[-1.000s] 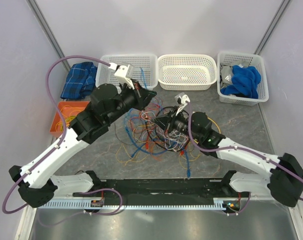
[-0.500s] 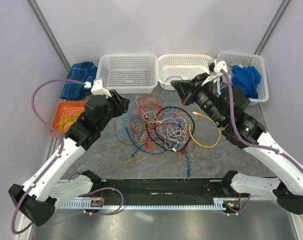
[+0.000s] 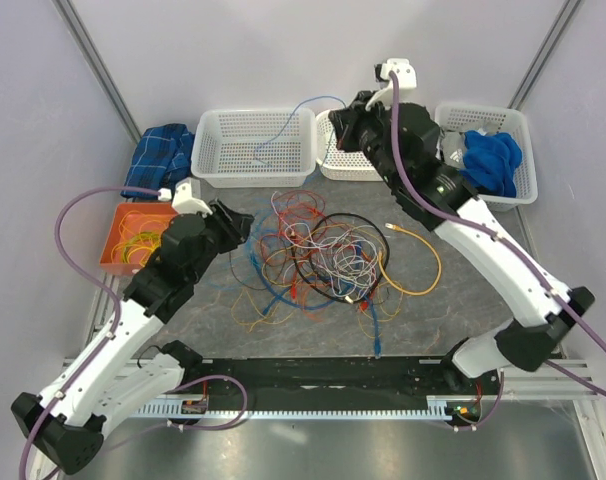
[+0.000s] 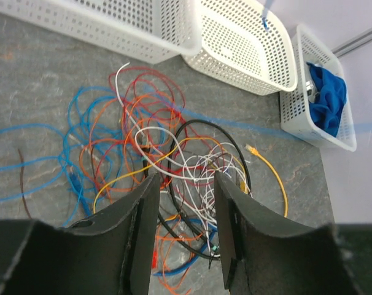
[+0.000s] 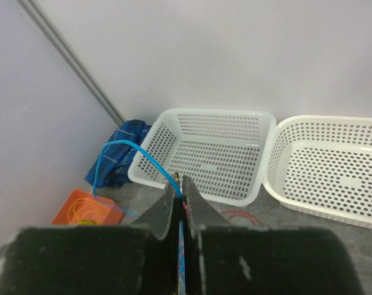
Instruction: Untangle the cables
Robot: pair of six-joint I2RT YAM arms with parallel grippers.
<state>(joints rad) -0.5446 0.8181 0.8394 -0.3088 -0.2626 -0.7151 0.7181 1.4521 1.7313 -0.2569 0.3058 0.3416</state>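
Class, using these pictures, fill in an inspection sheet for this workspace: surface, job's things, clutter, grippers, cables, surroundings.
Surface: grey marbled table.
Job's things: tangled wires mid-table, black loop among them; one blue wire held up over the left basket.
Clutter: three white baskets, blue cloth in the right one; orange tray; plaid cloth.
Grippers: left gripper open, empty, above the pile; right gripper shut on the blue wire.
Cables: purple arm cables loop beside the arms.
Surroundings: pale walls.
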